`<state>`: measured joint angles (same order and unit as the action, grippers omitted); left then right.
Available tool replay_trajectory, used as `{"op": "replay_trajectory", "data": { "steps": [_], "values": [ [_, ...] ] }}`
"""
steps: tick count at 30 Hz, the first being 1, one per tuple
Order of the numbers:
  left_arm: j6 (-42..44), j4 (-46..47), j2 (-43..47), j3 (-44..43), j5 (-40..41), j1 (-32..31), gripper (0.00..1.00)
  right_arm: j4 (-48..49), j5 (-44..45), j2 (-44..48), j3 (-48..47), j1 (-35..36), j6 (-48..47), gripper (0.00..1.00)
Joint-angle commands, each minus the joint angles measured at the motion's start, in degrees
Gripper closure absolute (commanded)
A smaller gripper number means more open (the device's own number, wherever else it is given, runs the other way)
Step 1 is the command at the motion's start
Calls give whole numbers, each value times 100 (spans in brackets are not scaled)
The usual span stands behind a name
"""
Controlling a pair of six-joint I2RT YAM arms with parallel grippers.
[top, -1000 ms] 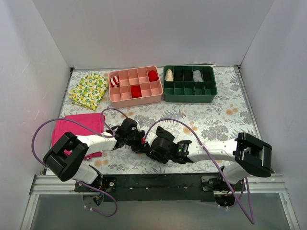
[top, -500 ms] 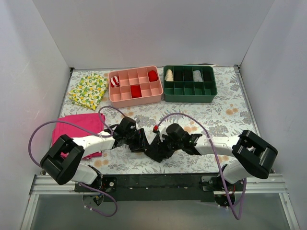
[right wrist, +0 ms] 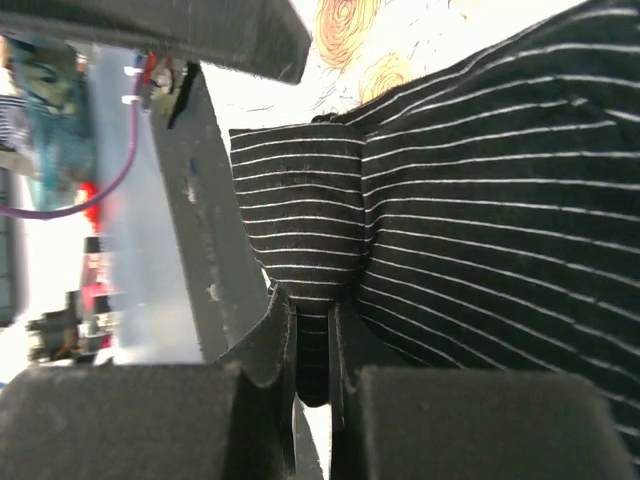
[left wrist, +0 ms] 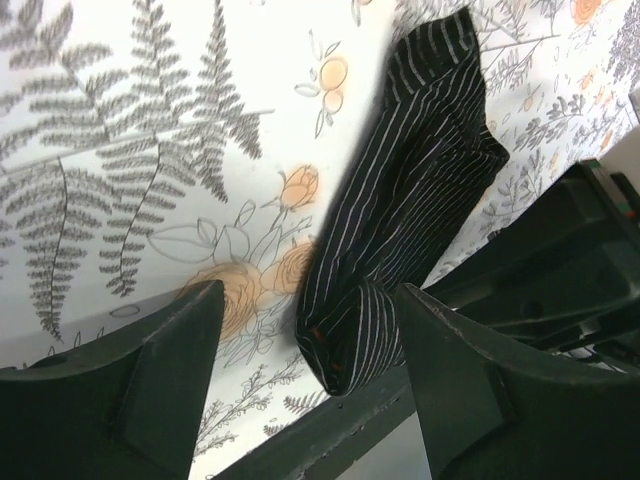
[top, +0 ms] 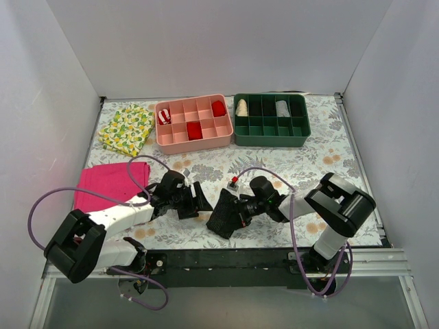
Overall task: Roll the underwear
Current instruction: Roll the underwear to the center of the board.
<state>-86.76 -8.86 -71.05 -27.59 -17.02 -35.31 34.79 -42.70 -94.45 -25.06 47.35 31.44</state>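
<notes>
The underwear (top: 223,215) is a black, thinly white-striped bundle lying near the table's front edge, loosely rolled at one end. My right gripper (top: 241,208) reaches in from the right and is shut on a fold of the underwear (right wrist: 480,190); in the right wrist view the cloth is pinched between the right gripper's (right wrist: 312,335) narrow jaws. My left gripper (top: 199,199) stands open just left of the bundle. In the left wrist view the left gripper (left wrist: 308,298) has its fingers spread wide, and the rolled end of the underwear (left wrist: 400,220) lies between them, close to the right finger (left wrist: 455,370).
A magenta-pink folded cloth (top: 106,184) lies at the left and a lemon-print cloth (top: 126,129) at the back left. A pink divided tray (top: 194,141) and a green divided tray (top: 271,140) stand at the back. The black front rail (top: 226,259) runs just below the underwear.
My left gripper has opened and drawn back to the left off the underwear. The right arm has swung round to the right, still gripping the cloth, and the bundle now shows between the grippers.
</notes>
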Motion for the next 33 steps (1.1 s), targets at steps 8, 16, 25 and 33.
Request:
{"op": "replay_trajectory", "data": {
  "steps": [8, 16, 25, 33],
  "values": [
    [-508, 482, 662, 474, -65, -248, 31, 477, 130, -459, -43, -86, 1110, 99],
    [-666, 649, 645, 571, 49, -494, 36, 424, 675, -442, -17, -191, 1373, 99],
    [-720, 649, 478, 527, 322, -503, 39, 196, 763, -591, -385, -420, 1278, 99],
    [-605, 745, -129, 105, 629, -494, 40, -121, 675, -557, -448, -499, 917, 99]
  ]
}}
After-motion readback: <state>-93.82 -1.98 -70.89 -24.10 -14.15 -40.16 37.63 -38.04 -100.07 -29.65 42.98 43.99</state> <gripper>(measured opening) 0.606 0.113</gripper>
